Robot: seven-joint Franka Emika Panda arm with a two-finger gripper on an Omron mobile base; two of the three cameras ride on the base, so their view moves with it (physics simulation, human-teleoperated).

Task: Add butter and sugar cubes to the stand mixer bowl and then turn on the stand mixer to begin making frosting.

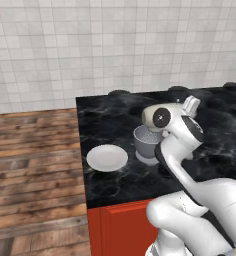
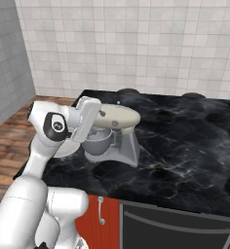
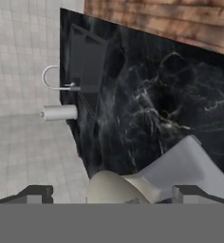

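Stand mixer (image 2: pixel 118 127): cream-beige head, grey neck and flat base, standing on the black marble counter (image 2: pixel 185 146) at centre-left of the right base view; in the hand view its head sits at bottom centre with the grey neck rising to the lower right. Stand mixer bowl (image 1: pixel 146 142): grey metal, seated under the mixer head, at the centre of the left base view, partly hidden by the arm. White plate (image 1: pixel 107 158): flat, round, on the counter left of the bowl in that view, apart from it. Gripper (image 3: pixel 113 193): the two dark finger tips stand spread wide at the bottom corners of the hand view, the mixer head showing between them; nothing pinched. Butter and sugar cubes: cannot be made out. Sink (image 3: pixel 88 59) with curved faucet: upper left of the hand view.
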